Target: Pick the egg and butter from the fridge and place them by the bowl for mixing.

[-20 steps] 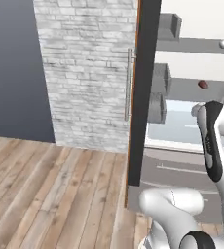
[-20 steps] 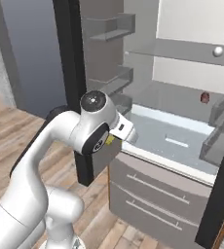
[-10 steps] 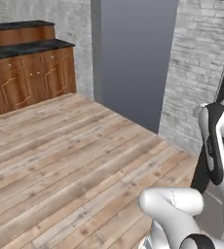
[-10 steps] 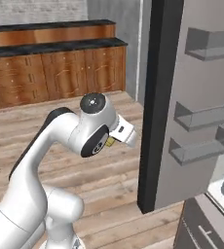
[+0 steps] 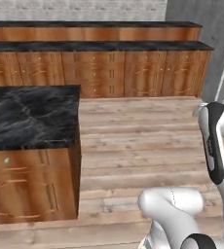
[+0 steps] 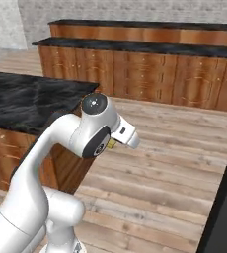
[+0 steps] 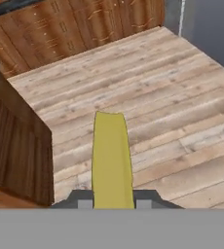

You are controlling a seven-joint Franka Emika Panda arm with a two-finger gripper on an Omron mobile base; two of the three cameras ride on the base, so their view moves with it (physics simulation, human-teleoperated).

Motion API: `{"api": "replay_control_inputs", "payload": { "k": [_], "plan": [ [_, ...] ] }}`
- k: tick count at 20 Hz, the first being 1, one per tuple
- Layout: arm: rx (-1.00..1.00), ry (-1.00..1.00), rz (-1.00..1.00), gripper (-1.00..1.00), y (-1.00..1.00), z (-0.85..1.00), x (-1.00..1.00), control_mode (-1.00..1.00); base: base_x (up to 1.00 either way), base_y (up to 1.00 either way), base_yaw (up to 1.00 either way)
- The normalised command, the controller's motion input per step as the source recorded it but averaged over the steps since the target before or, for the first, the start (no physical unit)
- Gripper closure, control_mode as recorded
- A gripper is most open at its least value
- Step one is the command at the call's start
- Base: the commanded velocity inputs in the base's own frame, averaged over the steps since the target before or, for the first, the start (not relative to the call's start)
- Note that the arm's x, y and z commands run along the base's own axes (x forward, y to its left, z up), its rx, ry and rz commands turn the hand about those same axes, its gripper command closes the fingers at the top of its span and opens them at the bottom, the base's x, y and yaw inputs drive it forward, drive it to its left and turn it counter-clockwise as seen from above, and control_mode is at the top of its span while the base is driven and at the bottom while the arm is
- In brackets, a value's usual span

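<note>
Right, butter (image 7: 112,160) front and centre in the hand view: thin yellow bar, flat-sided, rounded at the far end, sticking straight out from the gripper (image 7: 113,202) over the plank floor (image 7: 172,116). In the right base view just a sliver of yellow peeks out under the white wrist, approx where the gripper (image 6: 110,144) sits.

Big change vs. a sec ago: back then both base views looked into the open fridge, shelves and drawers right there. Half a sec ago, fridge door edge and brick wall sliding past. Now the base has swung round, so the whole scene is different: wood cabinets (image 5: 133,73) with dark tops along the back wall, and a dark marble island counter (image 5: 31,116) at the left of the left base view, its near corner close to the arm in the right base view. The arm's pose looks the same throughout, so that's the cameras turning.

Hand: fingers pressed in tight on the bar's near end, pinching it from both sides. The fingertips (image 7: 84,200) show as small dark stubs either side of the yellow. The bar is carried above the floor, beside the counter's corner, touching nothing else.
</note>
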Motion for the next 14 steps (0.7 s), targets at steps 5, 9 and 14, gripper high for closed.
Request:
{"api": "replay_control_inputs", "payload": {
  "k": [5, 9, 14],
  "plan": [
    [0.0, 0.0, 0.0, 1.0, 0.0, 0.0, 0.0, 1.0, 0.23, 0.01, 0.87],
    [0.0, 0.0, 0.0, 1.0, 0.0, 0.0, 0.0, 1.0, 0.38, 0.05, 0.72],
    [0.0, 0.0, 0.0, 1.0, 0.0, 0.0, 0.0, 1.0, 0.52, 0.1, 0.55]
  ]
}}
